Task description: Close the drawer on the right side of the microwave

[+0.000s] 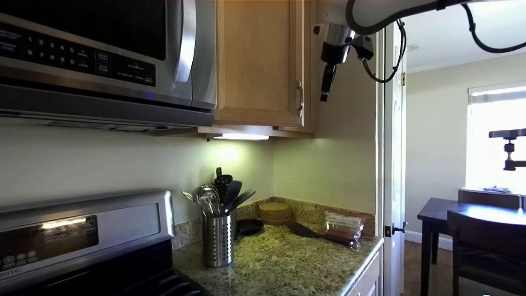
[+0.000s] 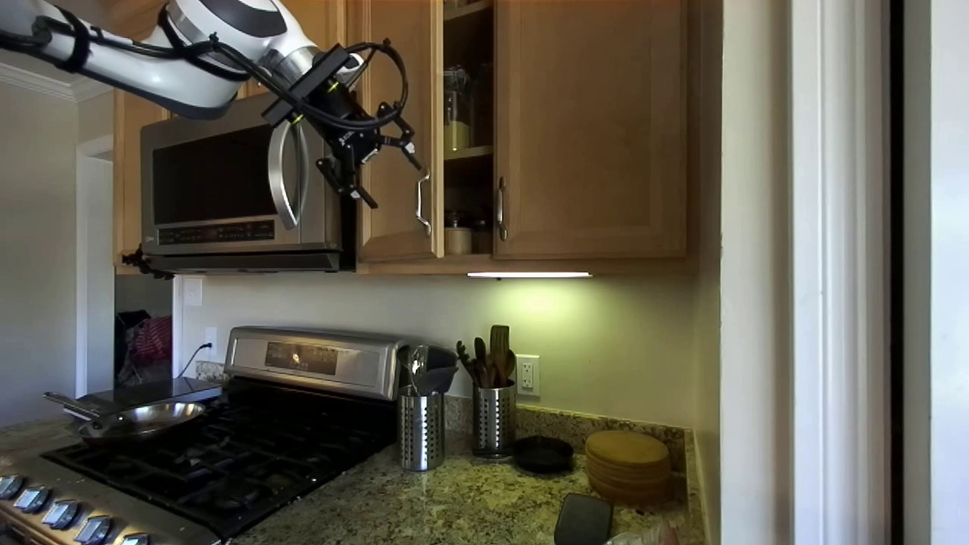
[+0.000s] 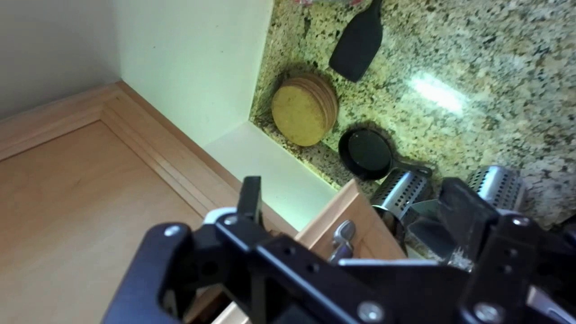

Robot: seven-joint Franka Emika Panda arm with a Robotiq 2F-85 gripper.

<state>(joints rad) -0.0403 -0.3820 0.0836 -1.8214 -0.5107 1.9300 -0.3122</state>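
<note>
The cabinet door (image 2: 397, 216) stood ajar just right of the microwave (image 2: 208, 178), its handle (image 2: 422, 203) on the swung-out edge and a jar (image 2: 456, 117) showing on the shelf (image 2: 471, 153) behind. You had the pincer (image 2: 394, 183) right of the microwave, apart from the door, jaws spread wide and gripping nothing, presumably because closing called for pushing that free edge. Your arm (image 2: 166, 85) hung high in front of the microwave, bent at its end so the pincer slanted downward.

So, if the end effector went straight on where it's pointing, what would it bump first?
Probably the open cabinet door, near its silver handle, seen between the fingers in the wrist view, though depth is unclear.
</note>
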